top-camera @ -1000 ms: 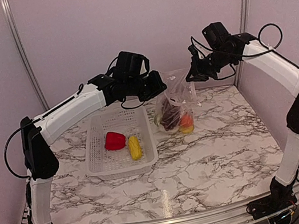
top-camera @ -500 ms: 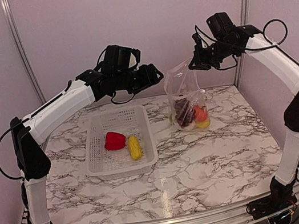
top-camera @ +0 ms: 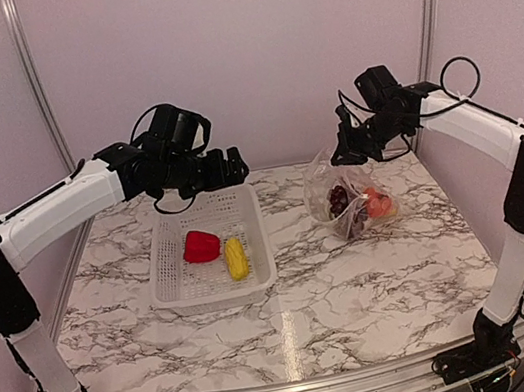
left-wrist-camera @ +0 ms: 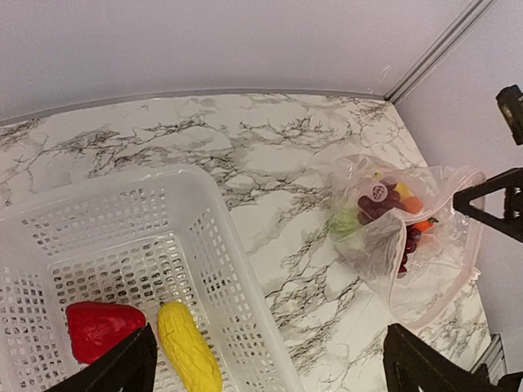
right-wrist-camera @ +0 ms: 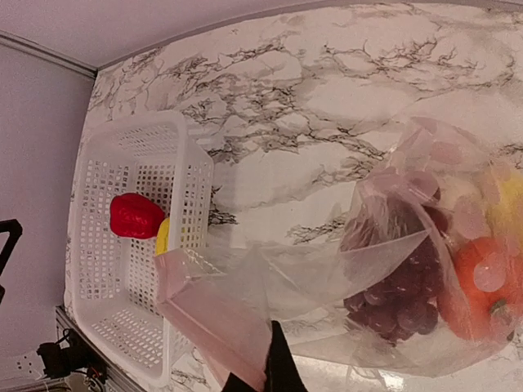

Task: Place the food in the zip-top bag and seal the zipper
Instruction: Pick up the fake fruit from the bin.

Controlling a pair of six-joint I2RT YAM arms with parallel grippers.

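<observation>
**Partly filled bag pinched at the right, two pieces in the basket**

Overhead, the right gripper (top-camera: 344, 153) hangs above the far right of the marble table (top-camera: 359, 285), closed on the top edge of the zip-top bag (top-camera: 349, 199). The bag sags from it, its bottom resting on the tabletop. In that gripper's own camera both dark fingers show at the bottom edge. Crumpled film runs right up to them. The zipper cannot be picked out in any view, so whether the mouth is pressed shut cannot be told.

Through the film, the wrist views show what the overhead view blurs:
- a dark purple grape bunch (right-wrist-camera: 392, 290)
- an orange round fruit (right-wrist-camera: 478, 282)
- a yellow piece (right-wrist-camera: 511, 204) cut off by the frame edge
- a pale green-white lump (left-wrist-camera: 343, 224), too wrinkled over to name

A small round white sticker (left-wrist-camera: 378, 192) sits on the grapes. Its print is too small to read.

The left gripper (top-camera: 227, 169) hovers over the far end of the white basket (top-camera: 170, 295), well apart from the bag. Its fingers are spread wide and hold nothing. From its wrist camera only the two fingertips (left-wrist-camera: 131, 363) enter the bottom corners. A red bell pepper (top-camera: 201, 245) and a yellow corn piece (top-camera: 236, 257) lie side by side in the basket.
</observation>
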